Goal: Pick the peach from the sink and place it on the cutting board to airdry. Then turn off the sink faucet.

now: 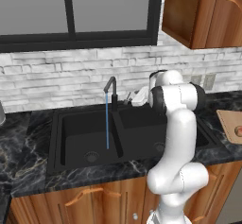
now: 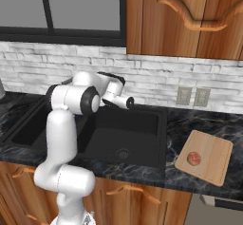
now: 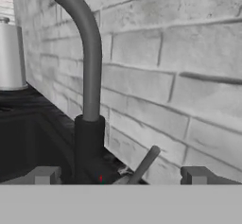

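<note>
Straddling faucet lever (image 3: 144,164), gripper (image 3: 121,175) wide

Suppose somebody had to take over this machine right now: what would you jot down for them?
Gripper: open, holding nothing, fingertips either side of the thin angled lever at the base of the slim black gooseneck faucet.
Small reddish-orange peach: lying on the light-brown wooden cutting board, right of the matte black double-basin sink. That part is done.
Left: water is running into the left basin; the lever likely needs pushing to shut it off.
</note>
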